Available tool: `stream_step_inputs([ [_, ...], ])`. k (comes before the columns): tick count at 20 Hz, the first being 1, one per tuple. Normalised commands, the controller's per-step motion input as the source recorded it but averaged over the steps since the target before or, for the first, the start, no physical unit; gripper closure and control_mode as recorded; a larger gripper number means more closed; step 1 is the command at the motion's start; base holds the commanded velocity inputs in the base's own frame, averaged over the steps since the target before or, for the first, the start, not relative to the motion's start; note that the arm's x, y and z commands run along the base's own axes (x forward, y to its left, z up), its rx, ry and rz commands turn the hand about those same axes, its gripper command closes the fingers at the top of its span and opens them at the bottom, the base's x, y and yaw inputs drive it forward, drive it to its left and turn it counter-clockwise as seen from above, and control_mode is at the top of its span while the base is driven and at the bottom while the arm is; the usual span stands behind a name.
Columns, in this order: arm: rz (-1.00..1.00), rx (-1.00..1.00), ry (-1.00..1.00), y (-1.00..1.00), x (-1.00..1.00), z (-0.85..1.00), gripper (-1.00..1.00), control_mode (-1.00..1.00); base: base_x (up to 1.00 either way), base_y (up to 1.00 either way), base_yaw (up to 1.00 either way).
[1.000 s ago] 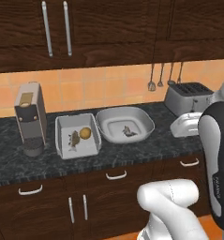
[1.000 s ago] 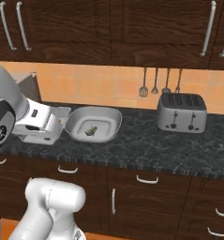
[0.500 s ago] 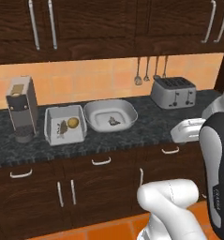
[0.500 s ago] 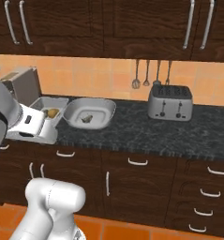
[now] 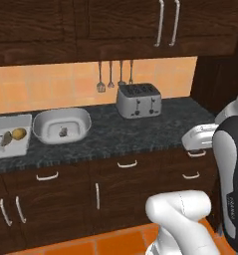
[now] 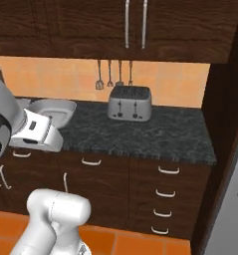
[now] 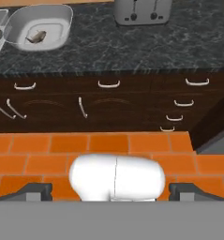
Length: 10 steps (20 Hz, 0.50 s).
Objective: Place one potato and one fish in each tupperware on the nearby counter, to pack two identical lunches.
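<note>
On the dark speckled counter (image 5: 140,132) stand two tupperware. The square-cornered box (image 5: 11,118) at the far left holds a potato (image 5: 19,133) and a fish (image 5: 4,141). Beside it the rounded dish (image 5: 83,119) holds one fish (image 5: 63,132). In the hand view the dish (image 7: 62,18) with its fish (image 7: 37,36) lies at the upper left, far off. My gripper (image 7: 111,192) is open and empty, its fingertips (image 7: 36,191) wide apart, well back from the counter over the floor.
A silver toaster (image 5: 138,99) stands on the counter right of the dish, under hanging utensils (image 5: 110,79). Dark drawers with silver handles (image 7: 108,84) run below. A tall dark cabinet (image 6: 225,124) closes the counter's right end. Orange floor tiles (image 7: 132,145) lie in front.
The whole picture has slid left, so the base has driven right along the counter. The tupperware and food keep their places. The gripper stays open.
</note>
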Motion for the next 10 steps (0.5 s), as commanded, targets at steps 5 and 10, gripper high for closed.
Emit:
stream_step_inputs([
  [5,0.00,0.00,0.00,0.00,0.00,0.00,-1.00,1.00,-0.51,-0.99,0.00],
  [10,0.00,0.00,0.00,0.00,0.00,0.00,-1.00,1.00,-0.02,-1.00,0.00],
])
